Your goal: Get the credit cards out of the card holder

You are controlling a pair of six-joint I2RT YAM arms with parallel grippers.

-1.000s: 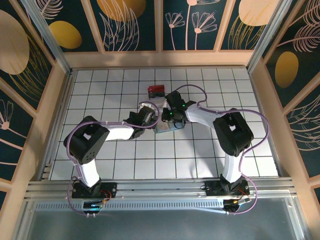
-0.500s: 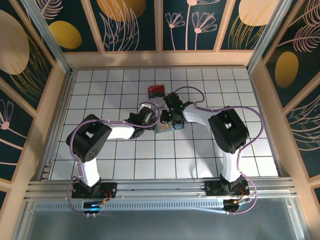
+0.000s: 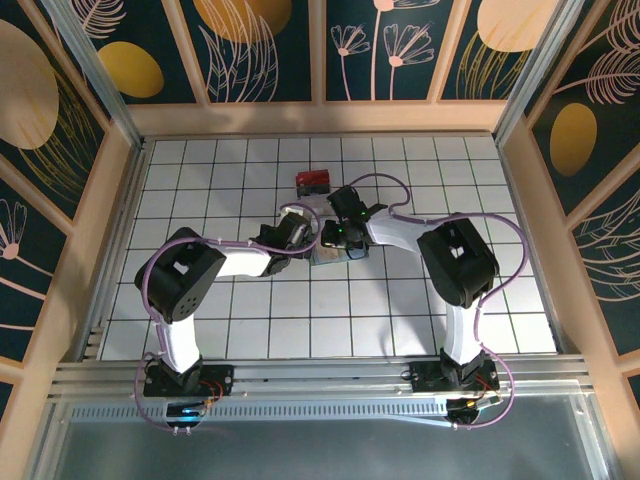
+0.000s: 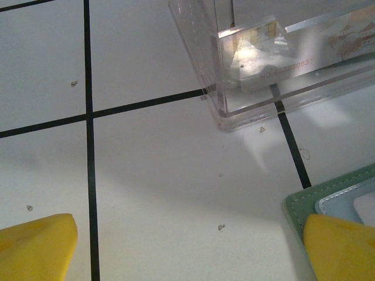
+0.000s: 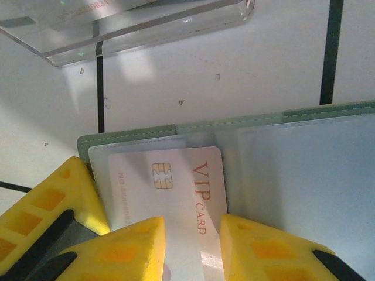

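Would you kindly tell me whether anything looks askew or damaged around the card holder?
Nothing stands out. The card holder lies open and flat, the VIP card sits straight in its clear pocket, and the clear box beside it looks intact.

Both arms bend inward from bases at 7 and 5 o'clock, wrists nearly meeting near the centre. The left gripper [image 4: 187, 252] gapes wide. The right gripper [image 5: 190, 240] has its jaws slightly parted.

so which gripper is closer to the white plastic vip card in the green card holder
Right. The right gripper has its fingers over the white plastic VIP card, either side of its lettering. The left gripper hangs open at a corner of the green card holder.
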